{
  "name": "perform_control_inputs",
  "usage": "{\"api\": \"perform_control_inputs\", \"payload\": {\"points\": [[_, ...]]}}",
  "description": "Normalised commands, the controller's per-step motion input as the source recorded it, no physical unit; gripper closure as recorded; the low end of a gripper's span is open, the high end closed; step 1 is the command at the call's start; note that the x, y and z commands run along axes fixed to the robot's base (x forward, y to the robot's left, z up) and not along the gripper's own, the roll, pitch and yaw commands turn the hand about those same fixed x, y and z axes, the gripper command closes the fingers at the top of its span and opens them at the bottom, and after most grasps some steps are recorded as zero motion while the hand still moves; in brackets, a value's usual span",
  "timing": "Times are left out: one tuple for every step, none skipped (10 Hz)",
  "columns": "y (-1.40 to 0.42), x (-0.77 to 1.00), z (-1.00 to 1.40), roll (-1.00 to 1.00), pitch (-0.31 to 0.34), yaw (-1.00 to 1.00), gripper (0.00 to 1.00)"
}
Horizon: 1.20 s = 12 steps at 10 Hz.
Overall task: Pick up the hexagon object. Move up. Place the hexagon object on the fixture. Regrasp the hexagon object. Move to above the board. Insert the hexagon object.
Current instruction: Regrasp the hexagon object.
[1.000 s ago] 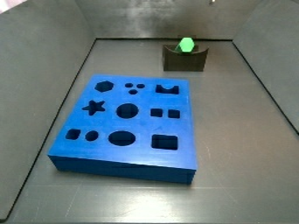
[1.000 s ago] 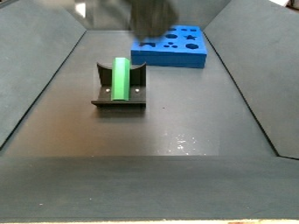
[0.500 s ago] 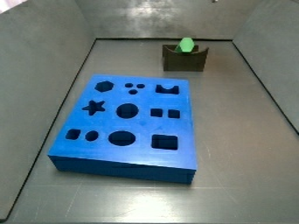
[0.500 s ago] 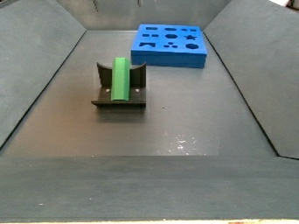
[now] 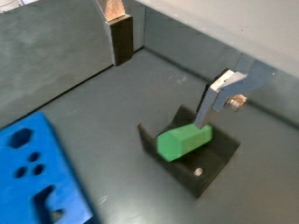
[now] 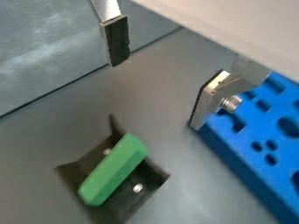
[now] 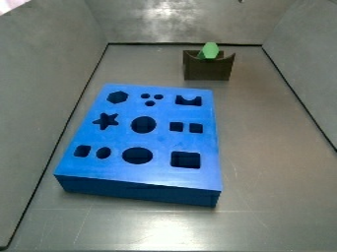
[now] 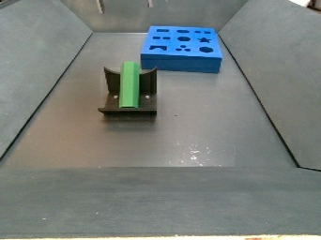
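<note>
The green hexagon object (image 5: 184, 142) lies in the notch of the dark fixture (image 5: 212, 164); it also shows in the other wrist view (image 6: 114, 166) and in both side views (image 7: 210, 49) (image 8: 129, 82). The fixture (image 8: 126, 111) stands on the grey floor apart from the blue board (image 7: 145, 138) (image 8: 185, 49). My gripper (image 5: 170, 66) (image 6: 162, 68) is open and empty, high above the floor, with the hexagon object below and to one side of its fingers. One finger (image 5: 121, 35) and the other finger (image 6: 211, 98) touch nothing. The gripper's fingertips show at the top edge of one side view.
Grey sloping walls (image 7: 79, 79) enclose the floor on all sides. The board (image 6: 263, 140) has several dark cut-outs, among them a star and a hexagon. Open floor (image 8: 189, 141) lies in front of the fixture.
One second ago a blurred dark shape of the arm showed at the top of a side view over the board; it has since mostly left that view. The hexagon object and fixture have not moved.
</note>
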Motion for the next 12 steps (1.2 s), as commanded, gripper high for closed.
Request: {"api": "perform_control_inputs", "payload": {"points": [[-0.02, -0.02, 0.01, 1.0, -0.001, 0.01, 0.0], [-0.02, -0.01, 0.01, 1.0, 0.003, 0.02, 0.0], [-0.03, 0.0, 0.01, 1.0, 0.008, 0.02, 0.0], [-0.03, 0.02, -0.01, 1.0, 0.014, 0.02, 0.0], [-0.03, 0.03, -0.02, 1.0, 0.022, 0.02, 0.0], [-0.03, 0.05, -0.02, 1.0, 0.027, 0.02, 0.0], [-0.03, 0.06, -0.02, 1.0, 0.043, 0.03, 0.0], [-0.04, 0.07, -0.03, 1.0, 0.058, 0.03, 0.0], [-0.04, 0.09, -0.03, 1.0, 0.08, 0.04, 0.0], [-0.04, 0.1, -0.03, 1.0, 0.104, 0.05, 0.0], [-0.05, 0.11, -0.03, 1.0, 0.141, 0.07, 0.0], [-0.05, 0.12, -0.03, 1.0, 0.163, 0.09, 0.0]]}}
